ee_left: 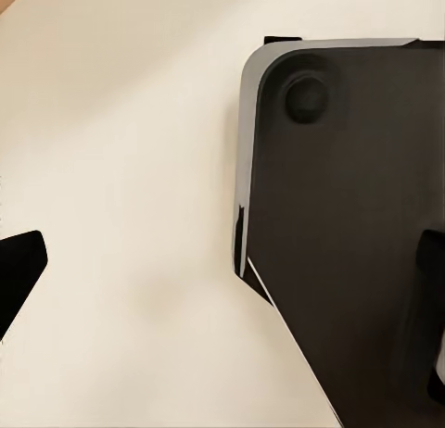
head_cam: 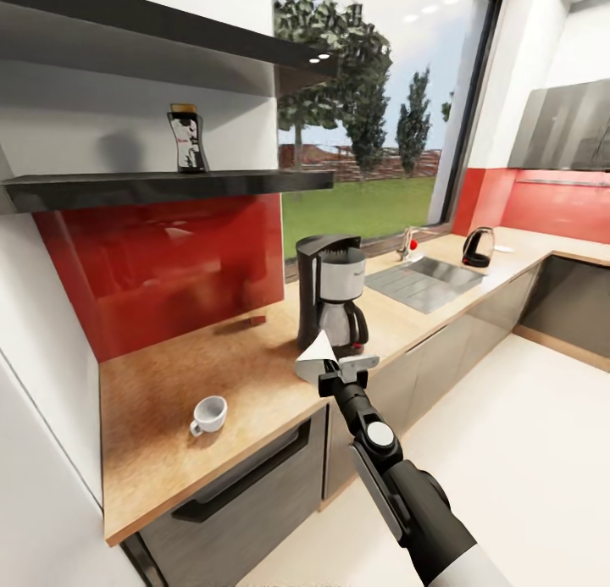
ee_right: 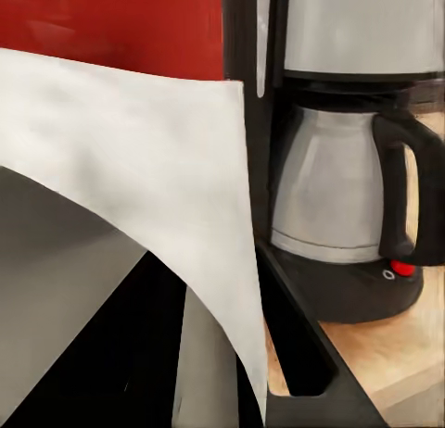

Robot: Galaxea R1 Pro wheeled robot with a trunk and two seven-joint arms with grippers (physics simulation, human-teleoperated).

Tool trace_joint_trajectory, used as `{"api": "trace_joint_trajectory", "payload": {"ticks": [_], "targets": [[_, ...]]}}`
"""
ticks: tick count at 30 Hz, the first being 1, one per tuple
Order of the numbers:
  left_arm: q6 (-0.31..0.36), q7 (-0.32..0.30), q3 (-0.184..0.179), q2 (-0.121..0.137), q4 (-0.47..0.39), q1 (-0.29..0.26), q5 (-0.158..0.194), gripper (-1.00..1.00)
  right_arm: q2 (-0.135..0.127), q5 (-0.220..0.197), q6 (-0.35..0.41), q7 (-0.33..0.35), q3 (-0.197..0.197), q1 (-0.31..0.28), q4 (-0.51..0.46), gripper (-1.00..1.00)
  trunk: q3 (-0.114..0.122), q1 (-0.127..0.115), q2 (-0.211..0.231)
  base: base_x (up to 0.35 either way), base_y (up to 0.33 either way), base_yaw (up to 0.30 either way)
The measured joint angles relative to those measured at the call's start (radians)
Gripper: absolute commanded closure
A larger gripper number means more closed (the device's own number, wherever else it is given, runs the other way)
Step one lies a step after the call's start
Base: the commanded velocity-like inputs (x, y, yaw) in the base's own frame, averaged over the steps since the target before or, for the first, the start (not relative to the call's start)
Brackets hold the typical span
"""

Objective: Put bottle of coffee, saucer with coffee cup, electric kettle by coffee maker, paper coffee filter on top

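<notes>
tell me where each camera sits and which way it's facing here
Head view: on the robot's head, looking forward and down over the countertop toward the coffee maker; the right arm reaches in, its right gripper holding the paper filter.
Left wrist view: on the left arm, facing pale floor and a dark panel at close range; what the panel is cannot be told.
Right wrist view: on the right arm, looking past the paper filter at the coffee maker.
Shared: head and right wrist views both show filter and coffee maker.
</notes>
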Motion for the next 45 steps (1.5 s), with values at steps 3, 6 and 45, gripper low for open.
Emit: {"api": "trace_joint_trajectory", "payload": {"ticks": [3, 6, 45], "targets": [[0.0, 0.0, 0.0, 0.0, 0.0, 0.0, 0.0, -1.0, 0.0, 0.0, 0.0, 0.0, 0.0, 0.0, -0.001, 1.0, 0.0, 0.0, 0.0, -0.02, 0.0, -0.219], [0.0, 0.0, 0.0, 0.0, 0.0, 0.0, 0.0, -1.0, 0.0, 0.0, 0.0, 0.0, 0.0, 0.0, -0.001, 1.0, 0.0, 0.0, 0.0, -0.004, 0.0, -0.067], [0.02, -0.001, -0.006, 0.012, 0.027, 0.012, -0.007, -1.0, 0.022, 0.004, 0.742, 0.0, -0.247, -0.399, -0.261, 1.0, 0.0, 0.0, 0.0, 0.0, 0.0, -0.042]]}}
